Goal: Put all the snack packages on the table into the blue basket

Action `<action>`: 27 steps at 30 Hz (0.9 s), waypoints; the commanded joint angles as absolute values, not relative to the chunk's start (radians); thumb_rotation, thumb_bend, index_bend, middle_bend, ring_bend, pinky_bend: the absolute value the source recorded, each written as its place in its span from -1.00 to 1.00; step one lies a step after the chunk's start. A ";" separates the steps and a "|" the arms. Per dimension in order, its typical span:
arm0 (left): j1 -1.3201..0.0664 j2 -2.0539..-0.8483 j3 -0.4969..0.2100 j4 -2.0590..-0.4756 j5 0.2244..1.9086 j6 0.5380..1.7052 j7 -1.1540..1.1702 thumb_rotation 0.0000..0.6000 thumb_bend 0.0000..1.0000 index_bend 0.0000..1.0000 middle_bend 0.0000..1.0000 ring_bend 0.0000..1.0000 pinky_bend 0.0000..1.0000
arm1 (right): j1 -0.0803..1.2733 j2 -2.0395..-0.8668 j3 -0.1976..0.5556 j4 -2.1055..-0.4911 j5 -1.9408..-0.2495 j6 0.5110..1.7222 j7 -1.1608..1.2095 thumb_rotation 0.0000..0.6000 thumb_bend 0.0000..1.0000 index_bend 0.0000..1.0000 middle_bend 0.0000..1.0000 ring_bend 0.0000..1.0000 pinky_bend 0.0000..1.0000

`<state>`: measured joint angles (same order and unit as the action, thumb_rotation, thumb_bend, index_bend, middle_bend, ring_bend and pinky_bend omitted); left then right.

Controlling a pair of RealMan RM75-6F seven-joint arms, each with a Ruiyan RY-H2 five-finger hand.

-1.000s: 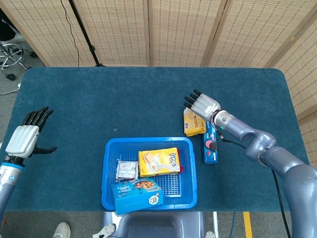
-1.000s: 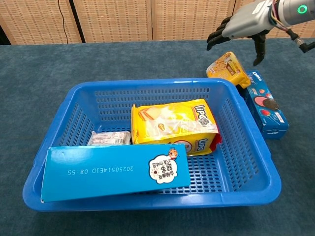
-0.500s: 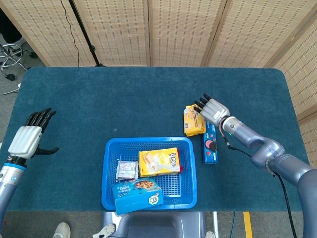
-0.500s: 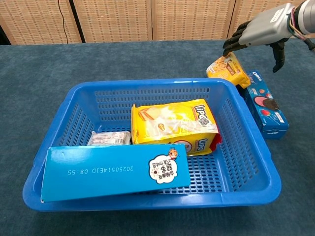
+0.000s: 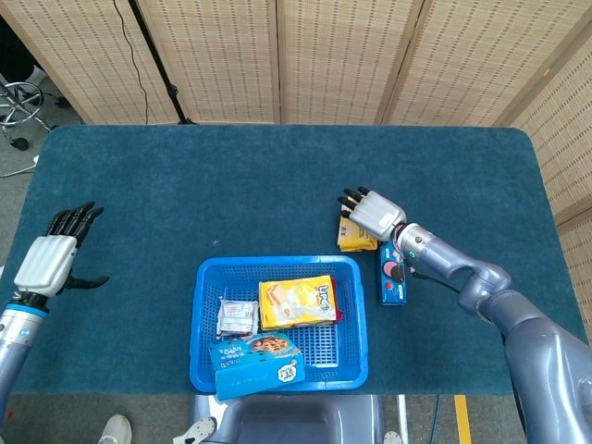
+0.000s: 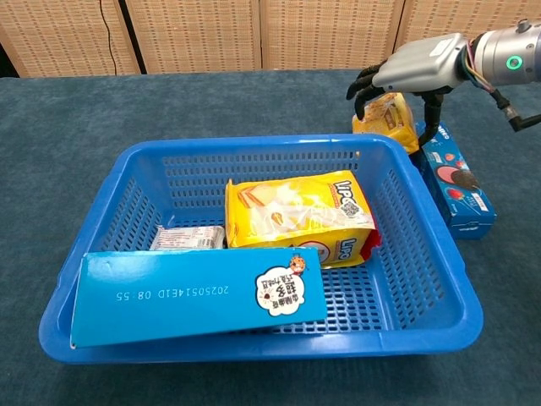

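Note:
The blue basket (image 5: 277,264) (image 6: 254,145) stands at the table's near middle. It holds a yellow bag (image 6: 296,216), a blue cookie box (image 6: 199,293) and a small silver packet (image 6: 188,238). Just right of its far corner a small yellow snack bag (image 5: 355,242) (image 6: 390,114) lies on the table. My right hand (image 5: 373,212) (image 6: 416,66) covers that bag, gripping it with fingers curled down over one side and the thumb on the other. A blue Oreo box (image 5: 392,270) (image 6: 455,180) lies beside it, untouched. My left hand (image 5: 51,257) hovers open at the far left.
The table is covered in dark teal cloth (image 5: 231,185). Woven screens (image 5: 324,55) stand behind it. An office chair base (image 5: 18,102) sits off the back left corner.
My right hand came down and toward the basket onto the small yellow bag, and its fingers curled around it. The left hand stayed put.

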<state>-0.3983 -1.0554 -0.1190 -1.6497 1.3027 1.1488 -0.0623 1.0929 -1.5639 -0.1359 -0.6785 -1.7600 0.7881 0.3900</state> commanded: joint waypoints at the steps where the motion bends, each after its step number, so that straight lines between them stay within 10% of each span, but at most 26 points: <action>1: -0.397 -1.053 -0.120 -1.648 1.305 1.148 -0.071 1.00 -1.00 -1.00 -1.00 -1.00 -1.00 | 1.067 -1.632 -0.148 -0.570 -1.792 0.904 0.428 1.00 -0.75 0.28 -0.03 -0.26 0.12; 11: -0.396 -1.036 -0.114 -1.646 1.343 1.140 -0.129 1.00 -1.00 -1.00 -1.00 -1.00 -1.00 | 1.005 -1.519 -0.093 -0.650 -1.762 1.149 0.425 1.00 -0.63 0.34 0.07 -0.16 0.22; 27: -0.410 -1.028 -0.111 -1.630 1.369 1.113 -0.188 1.00 -1.00 -1.00 -1.00 -1.00 -1.00 | 0.907 -1.113 -0.076 -1.486 -1.892 1.354 0.018 1.00 -0.62 0.35 0.08 -0.15 0.23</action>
<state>-0.4099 -1.0284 -0.1113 -1.6297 1.3686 1.1131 -0.1882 0.9275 -1.1879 -0.0799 -1.3414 -1.8271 1.3266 0.1356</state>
